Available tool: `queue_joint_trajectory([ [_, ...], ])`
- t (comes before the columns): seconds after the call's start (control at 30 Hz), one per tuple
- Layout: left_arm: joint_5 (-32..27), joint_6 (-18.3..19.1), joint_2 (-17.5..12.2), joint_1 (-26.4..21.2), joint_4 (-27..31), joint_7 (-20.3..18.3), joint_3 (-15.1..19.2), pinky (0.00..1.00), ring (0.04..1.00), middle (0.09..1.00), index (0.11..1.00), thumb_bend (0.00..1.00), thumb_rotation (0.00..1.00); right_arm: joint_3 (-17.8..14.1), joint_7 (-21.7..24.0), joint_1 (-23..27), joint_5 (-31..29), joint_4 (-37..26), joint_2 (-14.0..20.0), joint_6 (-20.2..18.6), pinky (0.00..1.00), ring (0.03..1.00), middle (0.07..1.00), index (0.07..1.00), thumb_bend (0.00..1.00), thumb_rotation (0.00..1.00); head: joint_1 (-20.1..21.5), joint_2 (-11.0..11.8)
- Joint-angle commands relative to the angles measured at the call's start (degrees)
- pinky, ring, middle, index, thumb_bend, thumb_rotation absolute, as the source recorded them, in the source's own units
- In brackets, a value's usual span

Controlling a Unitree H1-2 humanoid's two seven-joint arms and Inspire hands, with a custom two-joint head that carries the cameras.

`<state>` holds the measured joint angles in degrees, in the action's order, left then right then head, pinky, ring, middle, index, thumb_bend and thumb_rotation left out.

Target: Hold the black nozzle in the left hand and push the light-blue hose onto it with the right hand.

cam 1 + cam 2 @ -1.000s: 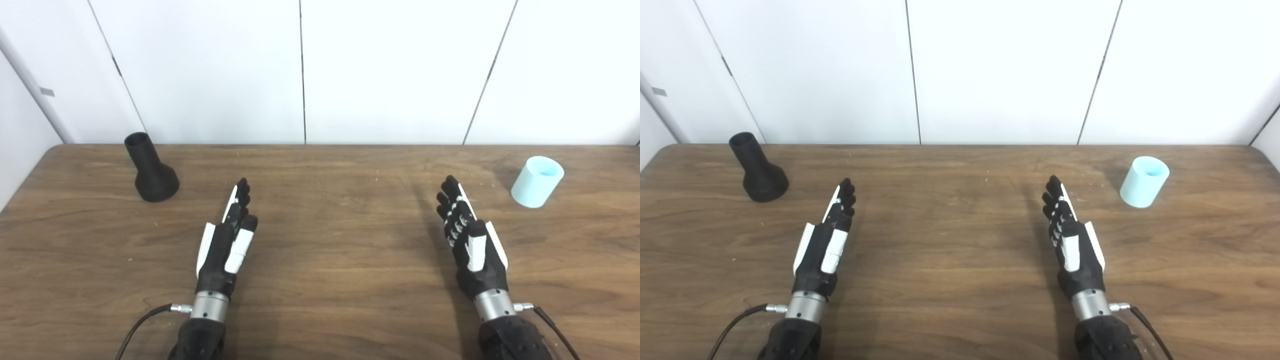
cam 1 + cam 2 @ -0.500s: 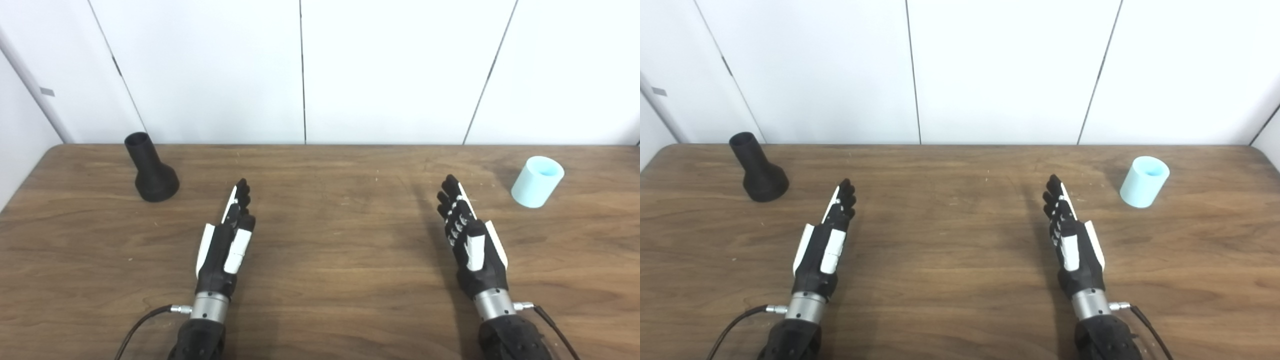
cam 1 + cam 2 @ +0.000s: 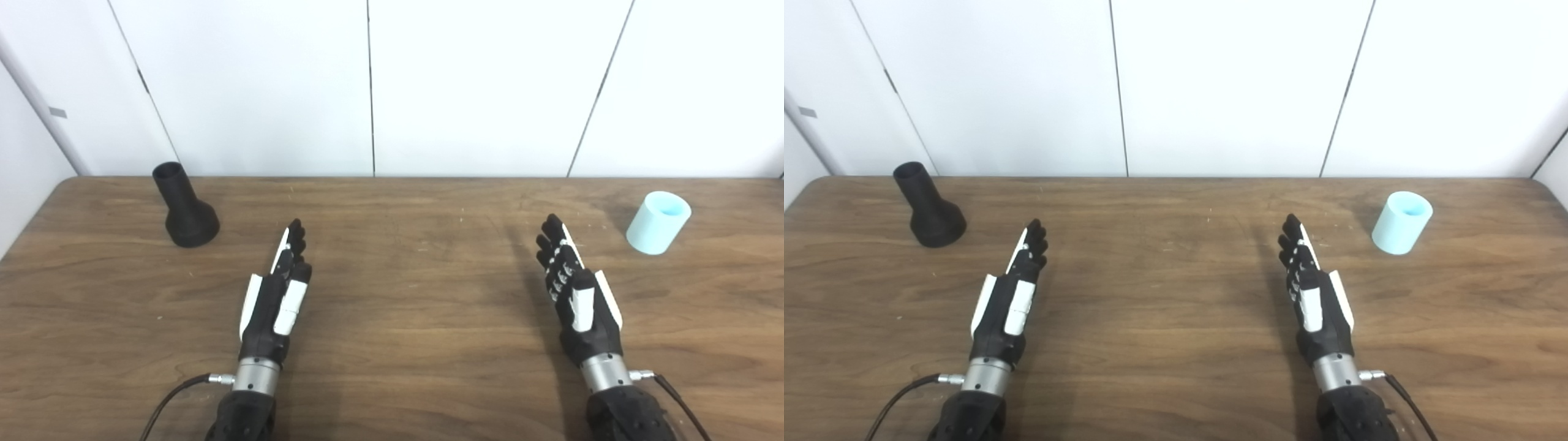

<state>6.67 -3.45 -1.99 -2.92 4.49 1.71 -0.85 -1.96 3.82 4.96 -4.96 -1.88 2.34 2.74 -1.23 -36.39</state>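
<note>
Brown wood counter [image 3: 392,343] is lying bare between two idle hands; nothing is changing over the last second, so the task is not starting. The left hand [image 3: 278,300] and right hand [image 3: 576,288] are hovering above the counter, fingers extended, holding nothing, while the black nozzle [image 3: 184,208] is standing far left and the light-blue hose [image 3: 657,223] far right, both untouched.

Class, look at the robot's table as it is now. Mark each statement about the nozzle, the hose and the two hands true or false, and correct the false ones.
1. The black nozzle stands upright, wide end down. True.
2. The left hand grips the nozzle. False: it is open and apart from it.
3. The light-blue hose stands at the table's far right. True.
4. The hose sits on the nozzle. False: they are on opposite sides.
5. The right hand is empty. True.
</note>
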Motion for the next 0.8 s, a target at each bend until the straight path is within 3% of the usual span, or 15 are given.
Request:
queue_joint_trajectory([
  [0.0,0.3,-1.5,-0.1,-1.2,0.8,0.4,0.1,1.0,1.0,1.0,0.995,0.98,0.99,-0.1,-0.2,1.0,-0.3,-1.8,-0.2,1.4,1.0,1.0,1.0,1.0,0.84,1.0,0.0,-0.2],
  [0.77,0.5,-1.5,-0.5,-1.6,0.9,0.5,0.7,1.0,1.0,1.0,0.987,0.94,1.0,0.0,0.9,1.0,-1.7,-2.0,0.3,0.7,1.0,1.0,1.0,1.0,0.84,1.0,0.0,-0.3],
])
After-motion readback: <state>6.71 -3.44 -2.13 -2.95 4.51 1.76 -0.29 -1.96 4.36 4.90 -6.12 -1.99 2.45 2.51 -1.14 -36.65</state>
